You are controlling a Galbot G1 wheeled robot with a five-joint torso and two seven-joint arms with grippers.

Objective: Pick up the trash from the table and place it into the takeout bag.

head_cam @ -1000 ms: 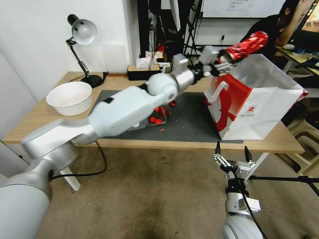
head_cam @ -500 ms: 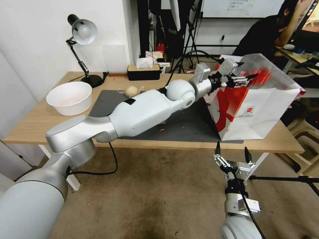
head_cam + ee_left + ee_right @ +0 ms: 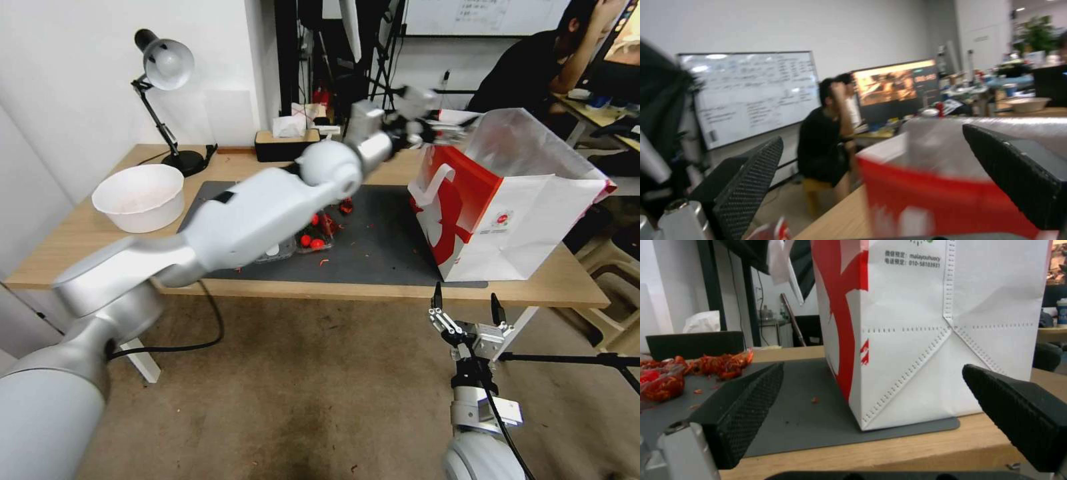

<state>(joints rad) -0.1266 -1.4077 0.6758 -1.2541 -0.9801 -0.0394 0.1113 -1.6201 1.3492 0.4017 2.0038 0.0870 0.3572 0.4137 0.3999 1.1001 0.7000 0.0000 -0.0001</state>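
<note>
Before us stands the light-wood table [image 3: 80,247] with its dark grey mat [image 3: 380,247], a white wall behind it on the left and an office with a whiteboard beyond. A desk lamp [image 3: 163,67] stands at the far left corner, a wide white bowl [image 3: 139,197] sits on the left part of the top, and a black tissue box [image 3: 288,143] lies along the far edge. The takeout bag [image 3: 513,220] stands upright on the right end of the mat, its mouth open and its red side facing left. We see the left arm stretched long from the near left, up across the table toward the far right, with the left gripper [image 3: 433,130] blurred in the air just left of and above the bag's rim. In its wrist view the two black fingers [image 3: 746,186] stand wide apart with nothing between them, the bag's red edge below them. A cluster of red trash [image 3: 317,233], partly hidden by the forearm, lies on the mat well left of the bag and apart from those fingers. The right gripper [image 3: 467,307] waits low in front of the table's near edge, below the bag, pointing up, its fingers [image 3: 742,413] spread and empty.
</note>
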